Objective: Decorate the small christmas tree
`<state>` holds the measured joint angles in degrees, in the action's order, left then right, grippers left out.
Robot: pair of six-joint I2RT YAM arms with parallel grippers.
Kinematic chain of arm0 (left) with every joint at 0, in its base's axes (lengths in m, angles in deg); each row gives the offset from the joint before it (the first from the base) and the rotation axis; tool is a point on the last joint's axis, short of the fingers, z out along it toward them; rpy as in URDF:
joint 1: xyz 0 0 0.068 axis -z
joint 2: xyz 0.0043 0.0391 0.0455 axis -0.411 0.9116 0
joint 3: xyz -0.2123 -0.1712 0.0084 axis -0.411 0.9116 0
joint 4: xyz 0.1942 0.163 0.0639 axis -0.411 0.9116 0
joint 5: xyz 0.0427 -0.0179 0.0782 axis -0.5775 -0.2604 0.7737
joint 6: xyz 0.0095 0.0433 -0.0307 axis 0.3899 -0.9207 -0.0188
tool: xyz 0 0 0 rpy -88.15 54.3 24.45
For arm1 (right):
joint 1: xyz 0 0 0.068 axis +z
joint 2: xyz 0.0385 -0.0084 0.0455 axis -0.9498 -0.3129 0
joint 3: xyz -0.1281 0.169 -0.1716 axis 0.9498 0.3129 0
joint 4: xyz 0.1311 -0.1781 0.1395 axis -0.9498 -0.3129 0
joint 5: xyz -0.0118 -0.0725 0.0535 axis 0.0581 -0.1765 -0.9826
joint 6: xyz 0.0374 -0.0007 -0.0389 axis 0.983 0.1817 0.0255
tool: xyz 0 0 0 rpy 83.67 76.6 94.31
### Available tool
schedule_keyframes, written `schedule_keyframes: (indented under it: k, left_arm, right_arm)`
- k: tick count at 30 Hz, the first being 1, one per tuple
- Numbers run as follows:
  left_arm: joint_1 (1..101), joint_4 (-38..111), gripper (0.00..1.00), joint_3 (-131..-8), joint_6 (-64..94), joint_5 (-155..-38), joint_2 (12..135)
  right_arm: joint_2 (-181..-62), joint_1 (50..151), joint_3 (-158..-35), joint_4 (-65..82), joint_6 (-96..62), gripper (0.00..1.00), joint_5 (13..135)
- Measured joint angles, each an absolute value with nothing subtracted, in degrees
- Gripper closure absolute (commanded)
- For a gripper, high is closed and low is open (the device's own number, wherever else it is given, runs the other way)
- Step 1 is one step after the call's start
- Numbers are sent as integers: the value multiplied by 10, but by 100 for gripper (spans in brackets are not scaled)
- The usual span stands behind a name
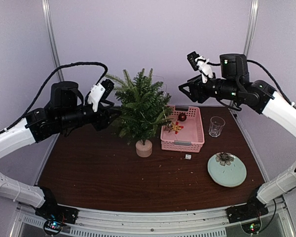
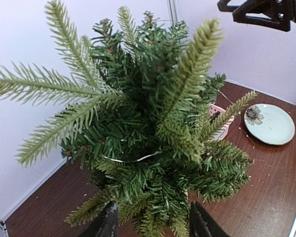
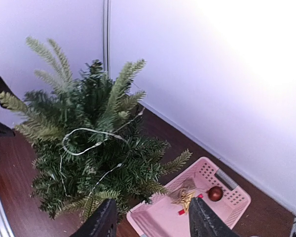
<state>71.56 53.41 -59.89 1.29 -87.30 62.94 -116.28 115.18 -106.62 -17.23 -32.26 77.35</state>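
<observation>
Tabletop (image 1: 113, 168) from above: small christmas tree (image 1: 142, 106) upright on its stump, just left of the pink basket (image 1: 195, 140), which holds a red ball (image 1: 182, 117) and a gold ornament (image 1: 175, 127); glass (image 1: 216, 126) beside the basket; plate (image 1: 234, 175) bearing a dark flower piece (image 1: 225, 158). Left wrist: left gripper (image 2: 153, 210) partly open, needles between its fingers, gripping nothing. Right wrist: right gripper (image 3: 152, 202) partly open, empty, beside tree and above basket.
</observation>
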Motion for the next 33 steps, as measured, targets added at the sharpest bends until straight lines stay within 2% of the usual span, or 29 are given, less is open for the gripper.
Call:
schedule_keyframes:
  k: [8, 16, 20, 24, 27, 30, 33]
  left_arm:
    - [704, 554, 55, -700, 15, -954, 675]
    - [704, 580, 55, -810, -1, -1008, 721]
    - [704, 588, 55, -813, -8, -1016, 722]
    - [704, 595, 55, -810, -11, -1016, 723]
    - [704, 595, 55, -803, -13, -1014, 722]
    - [704, 595, 55, -795, -13, -1012, 722]
    - [704, 595, 55, -793, -14, -1011, 722]
  right_arm:
    - [-1232, 1078, -1083, -121, -193, 58, 638]
    - [-1291, 1062, -1100, -59, -144, 58, 544]
    - [-1304, 1061, -1100, -44, -135, 69, 514]
    - [-1308, 1060, -1100, -34, -130, 69, 491]
    - [-1308, 1060, -1100, -29, -129, 74, 475]
    - [-1308, 1060, -1100, -28, -130, 75, 464]
    - [-1308, 1060, -1099, -26, -129, 83, 456]
